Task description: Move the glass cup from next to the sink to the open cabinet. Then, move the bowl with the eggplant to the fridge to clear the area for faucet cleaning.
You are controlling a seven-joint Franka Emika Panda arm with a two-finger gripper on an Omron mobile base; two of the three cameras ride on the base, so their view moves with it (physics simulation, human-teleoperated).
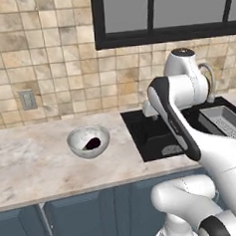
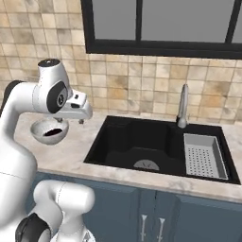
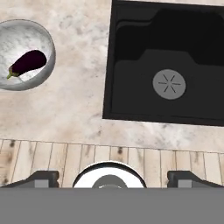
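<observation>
On the pale stone counter (image 1: 28, 161), seen from the left base camera, the bowl (image 1: 88, 141) sits to the left of the black sink (image 1: 151, 137), a little apart from its edge, with the dark eggplant (image 1: 93, 142) lying inside; the white arm crosses in front of the basin and hides much of the faucet (image 1: 209, 78), while the grey tray insert (image 1: 225, 121) sits in the right basin. From the right base camera, the bowl (image 2: 49, 130) shows partly behind the arm's wrist, on the counter left of the sink (image 2: 132, 142), and the slim faucet (image 2: 183, 106) stands at the back rim beside the perforated tray (image 2: 204, 155). Looking down from the hand camera, the gripper (image 3: 112, 178) has its two dark tips spread wide at the lower corners with nothing between them, hanging well above the counter; the bowl (image 3: 43, 41) lies at upper left with the purple eggplant (image 3: 27, 62) resting on its floor, stem end towards the rim, and the sink (image 3: 127, 65) lies to the right. The bowl looks rigid, smooth and probably slippery, and moderately light; I judge the best hold is a pinch on its rim wall, kept level so the loose eggplant does not roll out.
</observation>
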